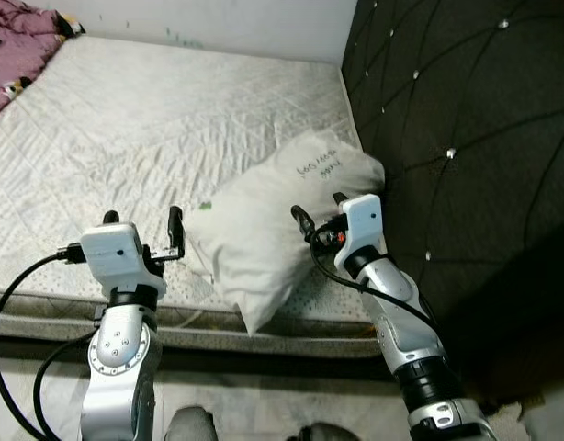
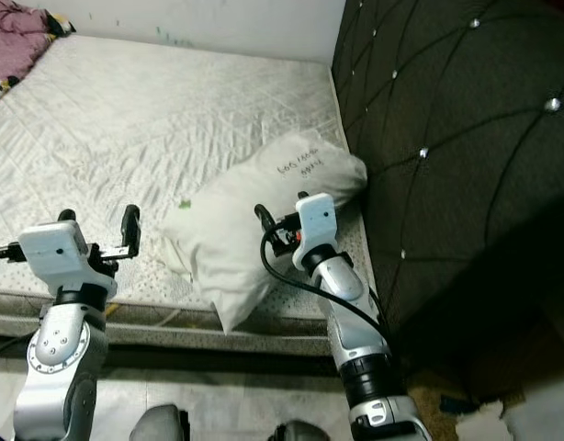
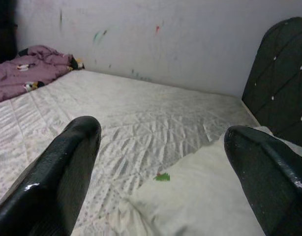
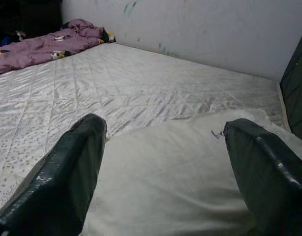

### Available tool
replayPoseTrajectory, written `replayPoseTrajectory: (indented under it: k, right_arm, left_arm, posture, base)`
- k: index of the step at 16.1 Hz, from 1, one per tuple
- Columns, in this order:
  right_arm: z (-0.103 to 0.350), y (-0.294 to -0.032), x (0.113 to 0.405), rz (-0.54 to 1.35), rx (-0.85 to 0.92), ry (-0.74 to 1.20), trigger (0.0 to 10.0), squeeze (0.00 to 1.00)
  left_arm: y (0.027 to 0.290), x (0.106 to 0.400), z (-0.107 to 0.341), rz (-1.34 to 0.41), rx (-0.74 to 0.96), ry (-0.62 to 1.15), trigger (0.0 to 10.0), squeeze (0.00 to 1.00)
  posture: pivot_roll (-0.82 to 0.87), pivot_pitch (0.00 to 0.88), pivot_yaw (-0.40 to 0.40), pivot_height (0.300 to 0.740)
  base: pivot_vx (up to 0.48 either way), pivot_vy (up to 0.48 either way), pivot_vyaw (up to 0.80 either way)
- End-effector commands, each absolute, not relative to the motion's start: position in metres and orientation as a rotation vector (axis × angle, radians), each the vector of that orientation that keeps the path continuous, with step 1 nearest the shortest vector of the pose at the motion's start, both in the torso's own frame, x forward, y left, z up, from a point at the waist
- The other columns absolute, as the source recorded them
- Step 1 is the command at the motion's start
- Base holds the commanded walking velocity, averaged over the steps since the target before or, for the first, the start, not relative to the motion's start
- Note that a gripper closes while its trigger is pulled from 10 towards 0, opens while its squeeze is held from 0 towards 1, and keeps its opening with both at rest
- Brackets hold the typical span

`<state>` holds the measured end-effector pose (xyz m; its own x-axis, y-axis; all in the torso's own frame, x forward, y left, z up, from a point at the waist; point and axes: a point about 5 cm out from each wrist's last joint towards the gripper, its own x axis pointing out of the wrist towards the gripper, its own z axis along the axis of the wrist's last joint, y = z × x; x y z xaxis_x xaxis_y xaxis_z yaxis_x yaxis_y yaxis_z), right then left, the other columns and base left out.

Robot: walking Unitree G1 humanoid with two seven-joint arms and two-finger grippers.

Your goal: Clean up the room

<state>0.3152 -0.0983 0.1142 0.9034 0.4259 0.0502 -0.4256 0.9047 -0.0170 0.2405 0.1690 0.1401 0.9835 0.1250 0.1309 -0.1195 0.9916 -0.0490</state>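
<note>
While I hold the rig at the near edge of the bed [image 1: 172, 119], a white pillow [image 1: 264, 230] lies in the centre of the frame, on the bare quilted mattress, close beside the dark tufted headboard [image 1: 466, 138] on the right. Its long axis runs diagonally, from a corner overhanging the mattress edge at lower centre up toward the headboard at upper right. Handwriting marks its upper end.

My right claw [image 1: 317, 213] hovers at the pillow's right flank, fingers spread wide, and its wrist camera looks straight across the pillow between them. My left claw [image 1: 142, 223] sits lower left, also spread, with the pillow's left edge just beside its inner finger.

The pillow lies between both claws; I judge the right one nearer. A purple blanket [image 1: 20, 46] is bunched in the far upper left corner.
</note>
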Motion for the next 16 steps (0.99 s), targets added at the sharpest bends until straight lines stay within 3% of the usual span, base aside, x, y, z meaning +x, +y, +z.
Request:
replayPoseTrajectory:
  k: [1, 9, 16]
  right_arm:
    - [0.1162, -0.0978, 0.3134, 0.457, -0.012, -0.056, 10.0, 0.00]
    - [0.1162, -0.0943, 0.3125, 0.494, -0.018, -0.051, 10.0, 0.00]
    - [0.1181, -0.0907, 0.3105, 0.535, -0.012, -0.061, 10.0, 0.00]
  left_arm:
    - [0.1696, 0.2384, 0.1401, 0.138, -0.043, -0.126, 10.0, 0.00]
    - [0.1739, 0.2357, 0.1412, 0.143, -0.040, -0.138, 10.0, 0.00]
    - [0.1722, 0.2360, 0.1427, 0.121, -0.047, -0.145, 10.0, 0.00]
  posture:
    - [0.11, 0.072, -0.084, 0.642]
    - [0.12, 0.072, -0.091, 0.642]
    - [0.11, 0.081, -0.090, 0.642]
  base:
    - [0.000, 0.000, 0.00]
    - [0.000, 0.000, 0.00]
    - [0.381, 0.000, 0.00]
